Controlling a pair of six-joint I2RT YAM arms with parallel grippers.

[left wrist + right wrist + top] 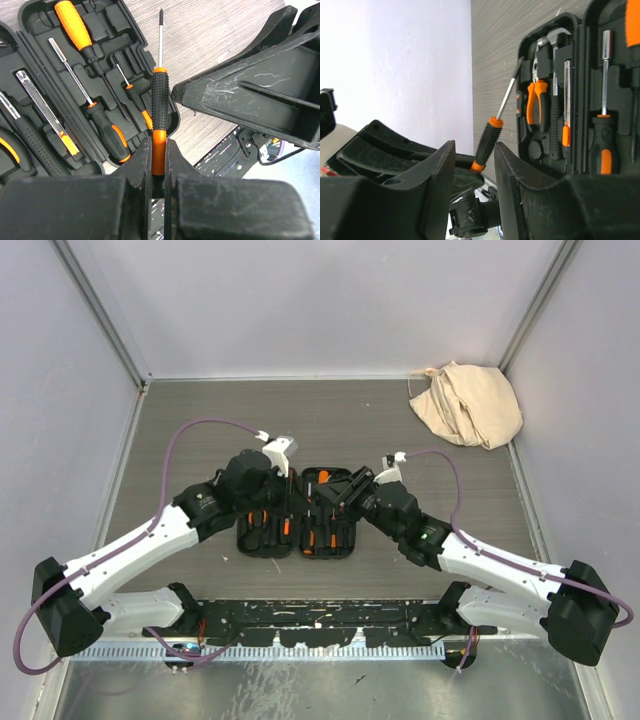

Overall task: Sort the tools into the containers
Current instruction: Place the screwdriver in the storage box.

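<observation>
2 arms: both are positioned over the tool case (pixel 117 30), 1 from each side.
Tool case: laid open and flat at the middle of the desk (pixel 200 420), with both moulded halves facing up.
Case contents: orange-and-black screwdrivers are seated in 1 half; pliers (pixel 537 102) and a hammer (pixel 551 37) are seated in the other.
State of left fingers (pixel 142 170): clamped narrow on the orange butt end of 1 screwdriver (pixel 159 105).
Screwdriver position: held raised above the case, outside the moulded slots. The ribbed black grip and the bare shaft project beyond the fingers. Which half lies beneath it cannot be told.
State of right fingers (pixel 437 175): set apart with a moderate gap, and nothing is gripped between them. They are placed just beside the screwdriver's black grip, which is seen through the gap. Contact with the grip cannot be confirmed.
Cloth bag (pixel 467 403): beige and crumpled, at the far right corner of the desk, well apart from the case.
</observation>
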